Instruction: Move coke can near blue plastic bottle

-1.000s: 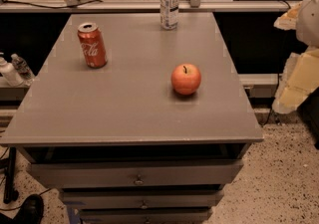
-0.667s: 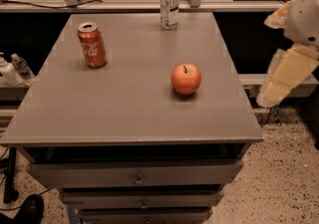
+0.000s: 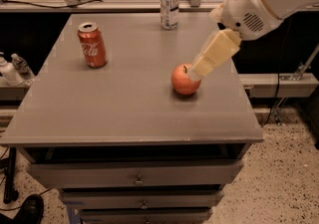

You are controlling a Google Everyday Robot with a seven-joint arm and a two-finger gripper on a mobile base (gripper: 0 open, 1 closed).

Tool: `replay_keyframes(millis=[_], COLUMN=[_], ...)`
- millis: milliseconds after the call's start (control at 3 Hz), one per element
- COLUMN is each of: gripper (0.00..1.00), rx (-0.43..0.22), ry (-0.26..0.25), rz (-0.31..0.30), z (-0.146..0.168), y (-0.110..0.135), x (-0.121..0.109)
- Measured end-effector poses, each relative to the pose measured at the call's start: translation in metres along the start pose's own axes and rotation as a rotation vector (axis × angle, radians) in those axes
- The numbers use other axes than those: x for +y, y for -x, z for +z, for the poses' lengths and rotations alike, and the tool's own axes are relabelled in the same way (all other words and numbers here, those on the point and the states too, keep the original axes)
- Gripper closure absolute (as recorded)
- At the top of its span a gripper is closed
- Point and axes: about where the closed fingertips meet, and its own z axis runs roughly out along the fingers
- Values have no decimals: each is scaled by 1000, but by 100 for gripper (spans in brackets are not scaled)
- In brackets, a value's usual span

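The red coke can [image 3: 92,45] stands upright at the back left of the grey table [image 3: 124,113]. The clear plastic bottle [image 3: 170,0] with a white cap and label stands at the back edge, right of centre, well apart from the can. My gripper [image 3: 198,71] reaches in from the upper right on a white arm. Its cream tip hangs just over the right side of the red-orange apple [image 3: 183,81]. It is far to the right of the can and in front of the bottle.
The apple sits right of the table's centre. Small bottles [image 3: 11,68] stand on a low shelf off the table's left side. Drawers [image 3: 137,178] sit under the tabletop. A rail and cables run behind the table.
My arm has swung in from the right edge of the view, leftward over the table, ending above the apple. The can, bottle and apple have not moved.
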Motion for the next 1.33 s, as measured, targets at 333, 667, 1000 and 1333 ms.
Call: replay_keyframes(millis=[333, 667, 1000, 1333], gripper=[0, 0, 0, 0], rx=[-142, -288, -286, -331], ry=[50, 59, 62, 53], rz=[7, 48, 46, 47], z=[36, 76, 76, 89], y=[39, 76, 76, 82], x=[19, 44, 44, 43])
